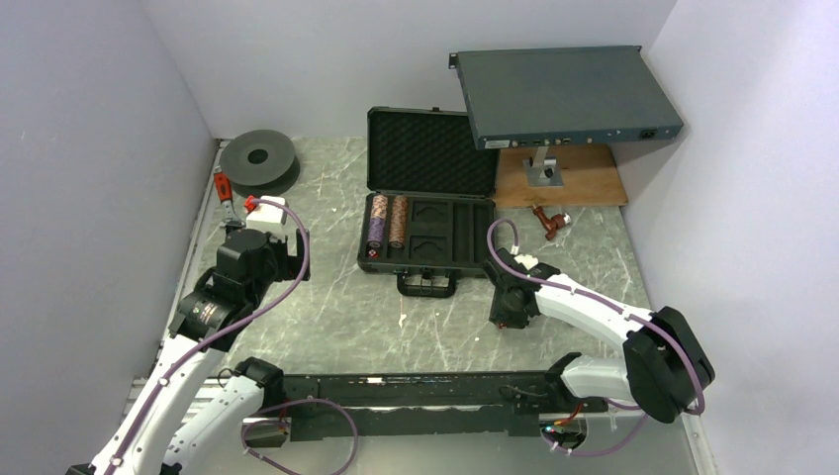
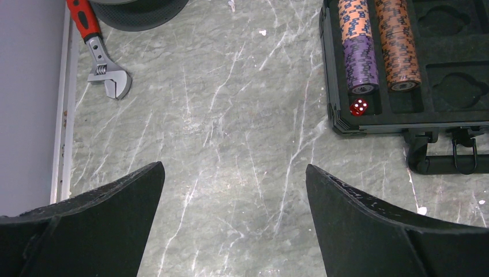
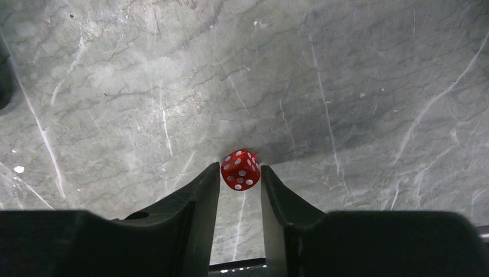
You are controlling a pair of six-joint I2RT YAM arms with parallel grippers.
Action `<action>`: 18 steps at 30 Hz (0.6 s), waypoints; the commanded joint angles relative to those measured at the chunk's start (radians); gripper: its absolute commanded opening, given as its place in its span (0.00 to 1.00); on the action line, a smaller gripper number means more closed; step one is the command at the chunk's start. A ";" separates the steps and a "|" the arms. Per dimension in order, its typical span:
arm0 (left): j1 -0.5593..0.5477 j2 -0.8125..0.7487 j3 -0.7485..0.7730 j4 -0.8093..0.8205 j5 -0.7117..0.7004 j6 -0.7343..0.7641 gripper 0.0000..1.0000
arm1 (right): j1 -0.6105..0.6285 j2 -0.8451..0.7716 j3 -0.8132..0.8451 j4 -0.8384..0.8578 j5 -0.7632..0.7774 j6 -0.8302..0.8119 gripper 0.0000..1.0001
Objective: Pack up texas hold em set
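Red die (image 3: 240, 170) pinched in right tool (image 3: 240, 173) tips, over desk (image 1: 336, 297) beside open briefcase (image 1: 450, 237).
Hard, light, slick, prone to popping out; best held on flat opposite faces. Left tool (image 2: 233, 173) apart, empty.

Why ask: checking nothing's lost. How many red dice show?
2. One die in the case tray by the purple chips; one die in the right gripper. Others may be hidden.

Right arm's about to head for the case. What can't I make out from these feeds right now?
- Top view: the red die in the right claw is mostly hidden.
- Right wrist view: the slots of the case are out of frame.
- Left wrist view: the case's right side is cut off by the edge.
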 commanded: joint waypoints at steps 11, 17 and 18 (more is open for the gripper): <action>0.005 -0.008 0.006 0.028 0.006 0.011 0.99 | -0.004 -0.022 0.023 0.003 0.010 -0.021 0.00; 0.007 0.002 0.005 0.029 0.007 0.012 0.99 | -0.004 -0.092 0.067 0.069 -0.039 -0.119 0.00; 0.007 0.005 0.006 0.028 0.006 0.011 0.99 | -0.004 -0.112 0.072 0.080 -0.047 -0.132 0.00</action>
